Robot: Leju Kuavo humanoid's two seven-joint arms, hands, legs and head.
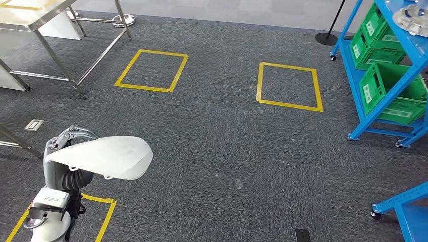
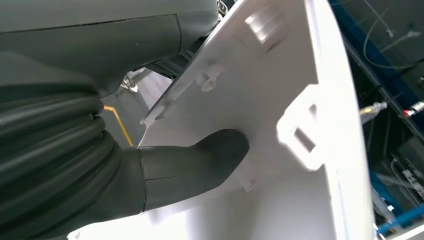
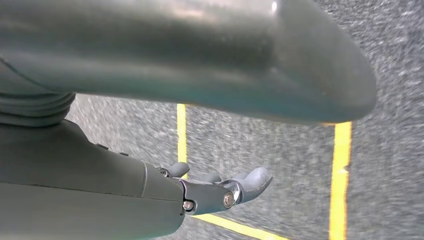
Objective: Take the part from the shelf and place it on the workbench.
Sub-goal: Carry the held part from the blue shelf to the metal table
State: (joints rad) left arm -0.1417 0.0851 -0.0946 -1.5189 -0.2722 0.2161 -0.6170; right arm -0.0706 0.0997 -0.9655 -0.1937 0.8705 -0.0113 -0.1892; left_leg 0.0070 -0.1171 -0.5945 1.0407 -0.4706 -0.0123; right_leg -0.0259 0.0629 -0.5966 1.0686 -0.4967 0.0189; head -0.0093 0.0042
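One wrist view shows part [image 2: 280, 150] underside clips; left hand [image 2: 190, 165] grips.

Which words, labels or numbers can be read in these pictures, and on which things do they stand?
None can be read.
White labels on the green bins of the blue shelf: too small to read.
White label on the robot's left wrist: blurred, not readable.
White part held in the left hand: it bears no text.
Yellow tape squares on the carpet: plain marks, no writing.
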